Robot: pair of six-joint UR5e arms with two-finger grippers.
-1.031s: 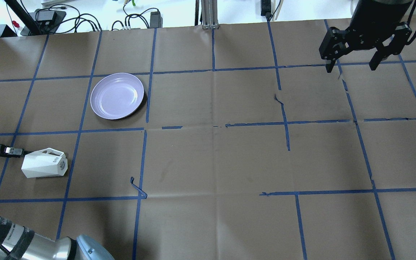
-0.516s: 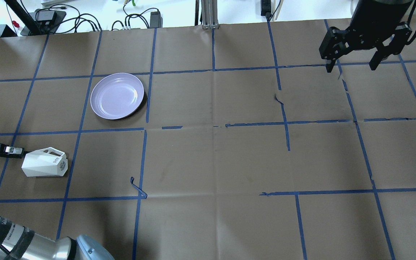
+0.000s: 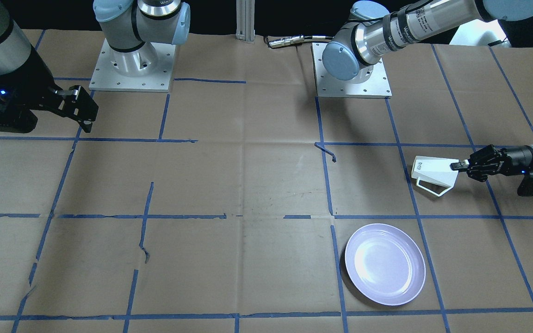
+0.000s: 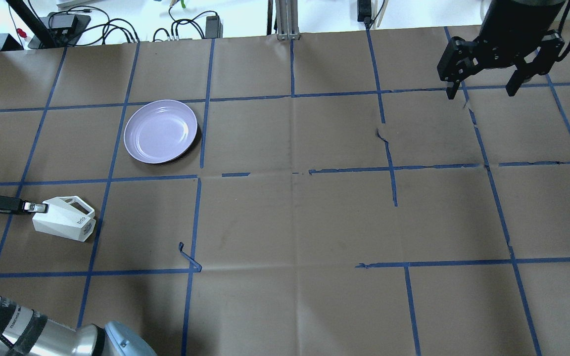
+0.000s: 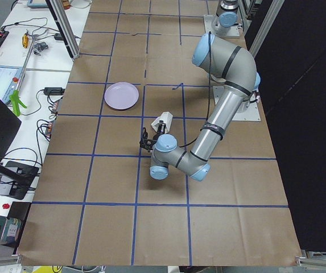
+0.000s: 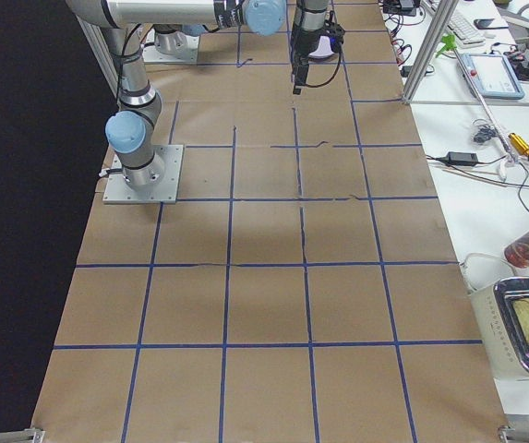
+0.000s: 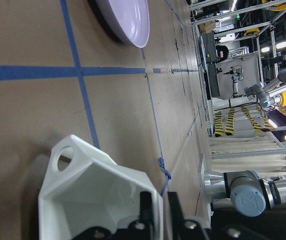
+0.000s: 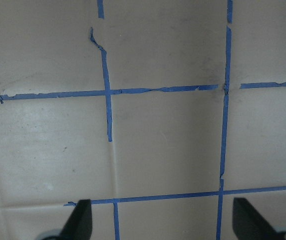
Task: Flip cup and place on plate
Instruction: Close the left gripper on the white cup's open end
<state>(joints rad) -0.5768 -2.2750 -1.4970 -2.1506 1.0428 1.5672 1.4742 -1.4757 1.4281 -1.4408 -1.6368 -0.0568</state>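
two fingers of the left gripper (image 7: 158, 205) pinch the cup (image 7: 98, 182) rim, seen by wrist, front and top cameras. right gripper (image 4: 481, 93) hangs spread.

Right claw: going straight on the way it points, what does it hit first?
The right claw points down at the paper-covered table. Its wrist view shows only paper and blue tape ahead, so probably bare paper first.

The cup (image 4: 65, 225) is white and smooth, with flat facets of low sheen. The plate (image 4: 160, 131) is pale lavender and glossy, carrying bright highlights. The table (image 4: 290, 222) is covered in matt brown paper, creased and torn in places, and gridded with blue tape (image 4: 463, 262). The right gripper (image 4: 481, 93) is matt black.
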